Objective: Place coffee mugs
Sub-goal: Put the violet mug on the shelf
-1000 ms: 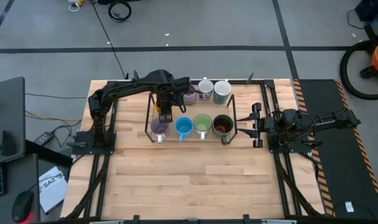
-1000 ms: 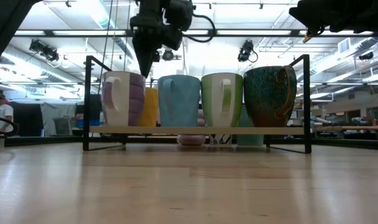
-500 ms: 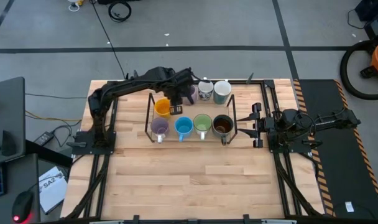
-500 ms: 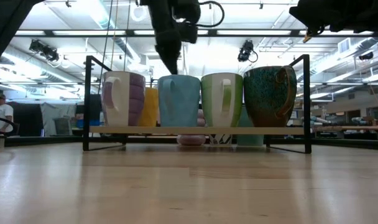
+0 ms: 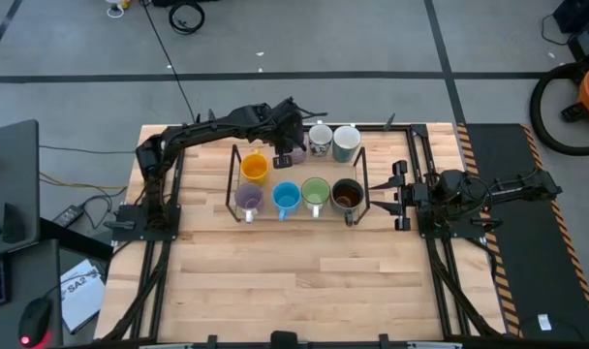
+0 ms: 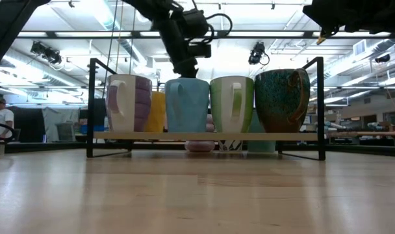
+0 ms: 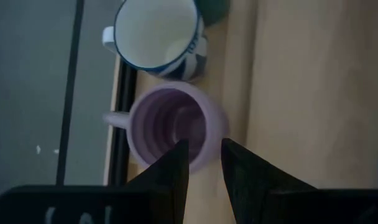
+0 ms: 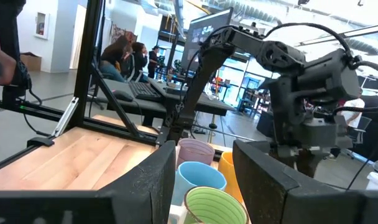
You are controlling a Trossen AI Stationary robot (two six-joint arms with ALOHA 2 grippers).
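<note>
- Left gripper (image 5: 293, 145) hangs over the far side of the black wire rack (image 5: 232, 165), its dark fingers (image 7: 175, 169) slightly parted and empty, tips just above the rim of a ribbed lavender ceramic mug (image 7: 170, 126).
- That lavender mug stands on the table's far edge, just beside a white blue-patterned mug (image 5: 320, 141) and a teal mug (image 5: 346, 142).
- On the rack's front row stand a second lavender mug (image 5: 248, 201), a blue mug (image 5: 286, 199), a light green mug (image 5: 316, 194) and a dark brown-black glazed mug (image 5: 348, 197), close together; an orange mug (image 5: 255, 167) sits behind them.
- Right gripper (image 5: 401, 196) waits spread apart and empty, just beside the rack's right end.
- Bare wooden tabletop (image 5: 304, 281) lies open toward the near edge.
</note>
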